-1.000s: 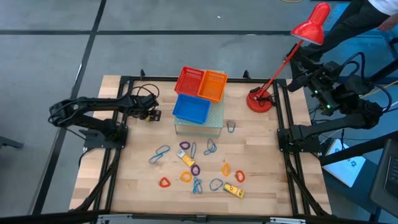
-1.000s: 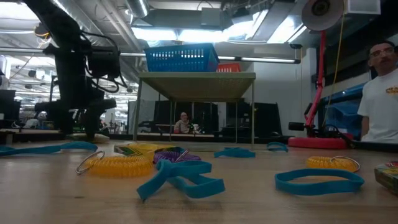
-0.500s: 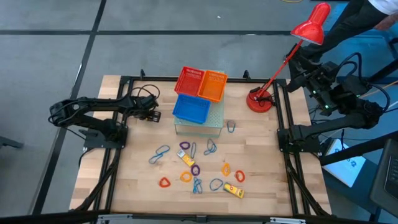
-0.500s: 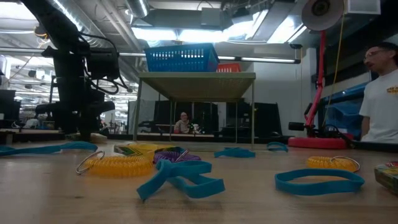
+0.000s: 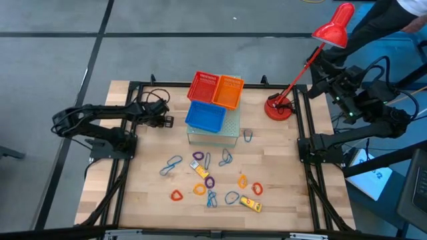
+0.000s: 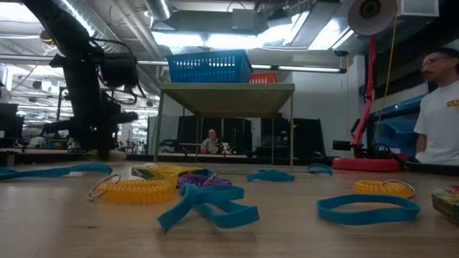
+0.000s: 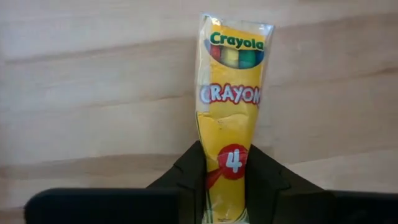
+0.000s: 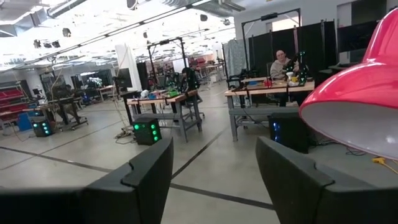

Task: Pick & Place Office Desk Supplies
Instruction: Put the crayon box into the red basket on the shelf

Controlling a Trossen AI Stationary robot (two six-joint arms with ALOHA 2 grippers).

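Observation:
My left gripper (image 5: 165, 122) stands at the table's far left, beside the shelf with the baskets, pointing steeply down. It is shut on a yellow crayon pack (image 7: 231, 93), which lies on the wood. Further supplies lie spread over the table's near middle: blue-grey loops (image 5: 172, 165), purple, orange and red loops (image 5: 176, 195), and two yellow packs (image 5: 200, 169) (image 5: 250, 205). My right gripper (image 8: 214, 180) is open and raised off the table's right side by the lamp, with nothing between its fingers. My left gripper pinches the crayon pack between its two fingers (image 7: 189, 171) at the end with the red "4" mark (image 7: 231, 146). The fingers come slanting down from above, one on each long side. The pack points away from them and lies flat on the table, its wrapper creased just past the fingers.
A red basket (image 5: 203, 87), an orange basket (image 5: 229, 91) and a blue basket (image 5: 205, 117) sit on a low shelf (image 5: 230, 128) at the far middle. A red desk lamp (image 5: 333, 27) stands on its base (image 5: 279, 107) at the far right. A person (image 6: 437, 107) stands beyond the right edge.
In the low view my left gripper's fingers have drawn together down at the table, at the spot where the crayon pack lies. The arm itself has hardly shifted. The supplies stay where they were.

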